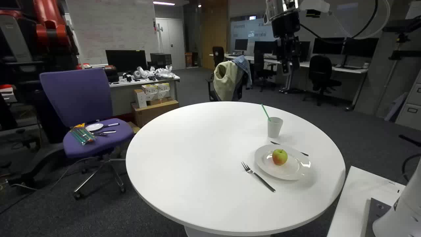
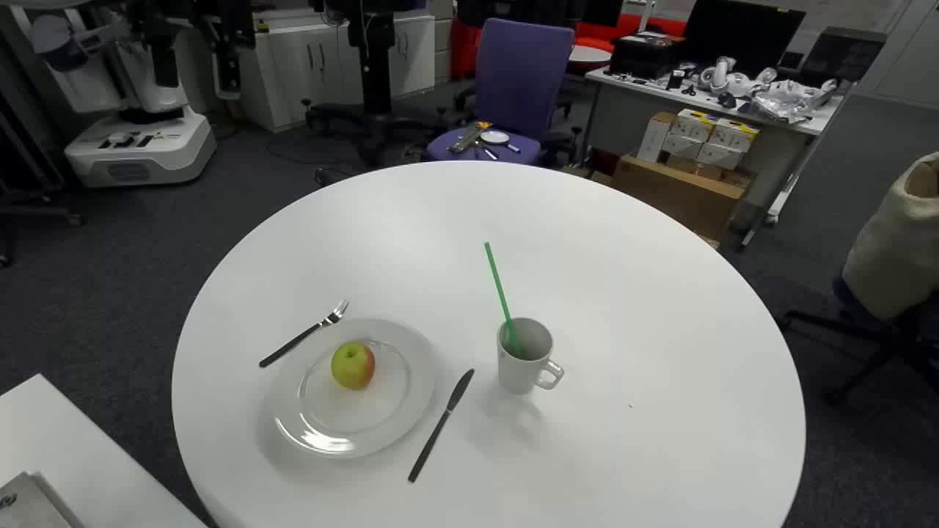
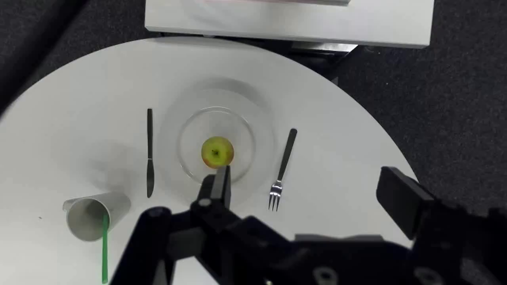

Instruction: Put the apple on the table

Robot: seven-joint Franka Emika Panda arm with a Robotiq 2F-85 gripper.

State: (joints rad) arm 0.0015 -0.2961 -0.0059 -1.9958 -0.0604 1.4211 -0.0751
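The apple (image 2: 353,366), round with no long axis to favour, sits stem up on the white plate (image 2: 392,403), which lies between the fork (image 3: 282,169) and the knife (image 3: 149,146) on the table (image 1: 197,158). The fingers (image 3: 222,186) are spread wide with nothing between them and hang well above it all; in the wrist view the apple shows off to the side of their gap, just by the tip of one. The next move therefore seems to want a sideways shift to centre the apple before coming down, lest that tip land on it.
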